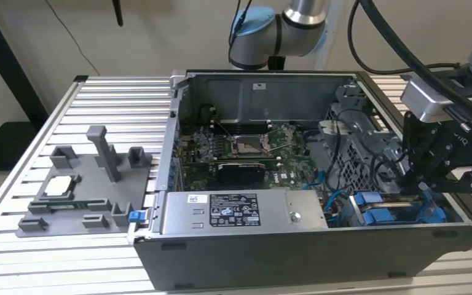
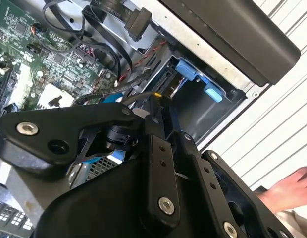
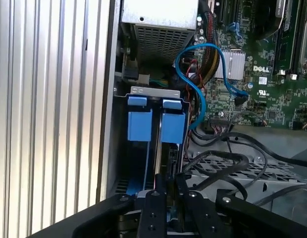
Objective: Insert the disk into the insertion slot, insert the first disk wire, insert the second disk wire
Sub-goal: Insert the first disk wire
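tool (image 3: 171,181) down in a corner of the case (image 1: 302,261), fingers (image 3: 154,208) pinched on a black wire plug (image 2: 156,99); disk (image 3: 141,126) sits in insertion slot (image 3: 153,90)

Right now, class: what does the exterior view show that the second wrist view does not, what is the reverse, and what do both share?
The exterior view adds the grey tray at its left, beside the case. The second wrist view adds a person's hand outside the case. Both share the motherboard, the slatted table, the slot with blue plastic inside, and the gripper close to it.
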`<state>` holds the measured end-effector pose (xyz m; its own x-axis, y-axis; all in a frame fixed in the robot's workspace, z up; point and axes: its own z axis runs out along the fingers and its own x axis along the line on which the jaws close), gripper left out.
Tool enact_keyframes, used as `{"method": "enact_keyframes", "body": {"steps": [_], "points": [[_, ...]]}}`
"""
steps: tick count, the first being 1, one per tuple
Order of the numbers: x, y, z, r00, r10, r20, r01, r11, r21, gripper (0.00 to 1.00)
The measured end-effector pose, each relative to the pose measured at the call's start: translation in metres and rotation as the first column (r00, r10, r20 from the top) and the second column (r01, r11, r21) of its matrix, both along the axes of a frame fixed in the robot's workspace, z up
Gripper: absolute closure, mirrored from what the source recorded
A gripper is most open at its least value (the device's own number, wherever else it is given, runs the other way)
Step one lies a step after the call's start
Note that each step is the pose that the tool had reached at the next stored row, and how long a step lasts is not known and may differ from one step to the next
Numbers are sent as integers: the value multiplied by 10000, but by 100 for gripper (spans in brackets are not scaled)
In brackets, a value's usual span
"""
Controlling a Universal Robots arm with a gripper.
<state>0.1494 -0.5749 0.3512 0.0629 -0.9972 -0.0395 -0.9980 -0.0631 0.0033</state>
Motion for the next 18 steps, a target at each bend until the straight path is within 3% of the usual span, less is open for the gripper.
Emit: {"method": "enact_keyframes", "body": {"steps": [11,18], "points": [[18,7,-38,10000,18,40,-18,10000,-1,100],[22,17,-66,9999,20,165,-20,10000,3,100]]}}
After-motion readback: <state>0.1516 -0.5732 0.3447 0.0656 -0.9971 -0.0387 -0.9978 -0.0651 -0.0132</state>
